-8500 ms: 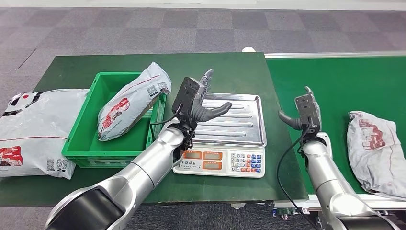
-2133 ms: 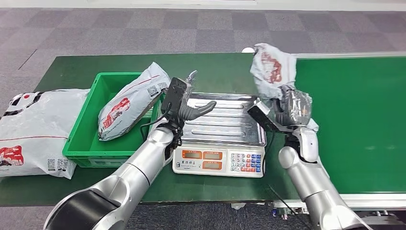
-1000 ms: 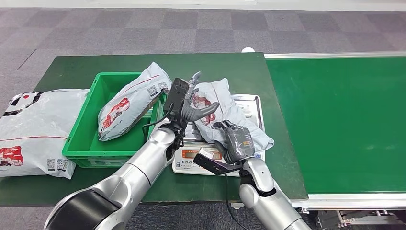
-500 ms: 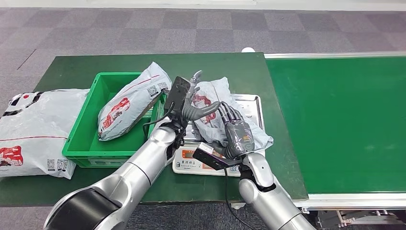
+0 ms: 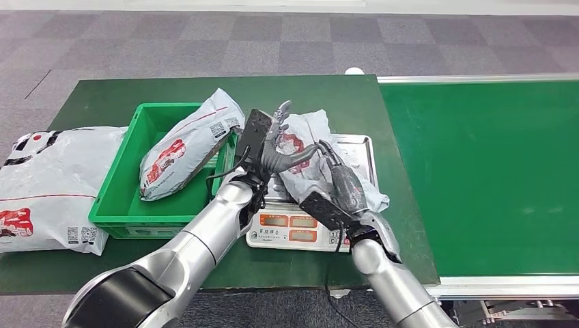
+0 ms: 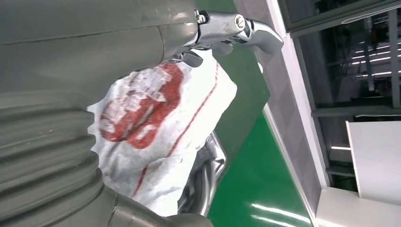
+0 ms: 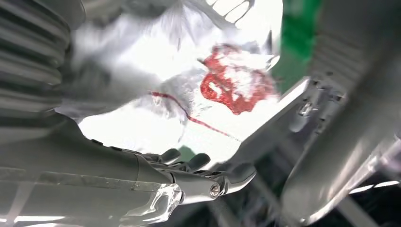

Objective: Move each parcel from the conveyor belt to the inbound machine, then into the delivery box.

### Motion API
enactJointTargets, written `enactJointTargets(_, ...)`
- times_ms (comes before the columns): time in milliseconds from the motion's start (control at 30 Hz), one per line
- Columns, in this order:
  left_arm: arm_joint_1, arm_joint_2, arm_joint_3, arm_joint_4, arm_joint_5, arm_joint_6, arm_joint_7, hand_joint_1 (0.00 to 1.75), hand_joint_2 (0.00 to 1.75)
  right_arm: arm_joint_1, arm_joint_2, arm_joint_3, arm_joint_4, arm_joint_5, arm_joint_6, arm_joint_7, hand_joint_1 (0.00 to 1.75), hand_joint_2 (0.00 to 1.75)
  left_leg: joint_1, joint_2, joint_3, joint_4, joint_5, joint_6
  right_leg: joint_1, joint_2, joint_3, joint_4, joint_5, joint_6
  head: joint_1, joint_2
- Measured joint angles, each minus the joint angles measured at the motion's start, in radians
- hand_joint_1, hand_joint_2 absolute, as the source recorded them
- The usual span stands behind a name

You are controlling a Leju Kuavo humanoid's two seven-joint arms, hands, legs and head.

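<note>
On scale (image 5: 355,147), right hand (image 5: 347,183) has released parcel (image 5: 307,140).

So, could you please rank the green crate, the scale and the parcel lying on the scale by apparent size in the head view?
1. Green crate.
2. Scale, partly covered, so unsure against the crate.
3. Parcel on the scale, partly hidden by both hands.

Crumpled grey parcel (image 5: 311,154) w/ red print lying on scale tray (image 5: 360,152).

parcel (image 5: 311,154): crinkled glossy grey plastic film, red print
scale tray (image 5: 360,152): ribbed shiny metal
crate (image 5: 126,188), left of frame: smooth green plastic
table cover (image 5: 328,96): matt green
belt (image 5: 491,171), right of frame: glossy green
arms (image 5: 205,236): satin silver metal
</note>
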Motion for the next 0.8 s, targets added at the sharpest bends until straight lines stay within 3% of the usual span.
enactJointTargets(133,0.001,0.006,0.0,0.005,-0.016,0.007,-0.021,0.0,1.75,0.002,-0.02,-0.072,0.004,-0.244,0.139,-0.104,0.0,1.75,0.0,0.0,0.0,0.0,0.0,0.0,0.0,0.0,0.0,0.0,0.0,0.0,0.0,0.0)
enactJointTargets(300,0.003,0.01,0.0,0.007,-0.041,0.016,-0.036,0.0,1.75,-0.024,-0.042,-0.164,0.053,-0.448,0.28,-0.147,0.0,1.75,0.0,0.0,0.0,0.0,0.0,0.0,0.0,0.0,0.0,0.0,0.001,0.0,0.0,0.0)
enactJointTargets(800,0.003,0.008,-0.002,0.009,-0.142,0.062,-0.048,0.0,1.75,-0.119,-0.064,-0.286,0.242,-0.539,0.275,-0.19,0.0,1.75,0.0,0.0,0.0,0.0,0.0,0.0,0.0,0.0,0.0,0.0,0.001,0.0,0.0,0.0)
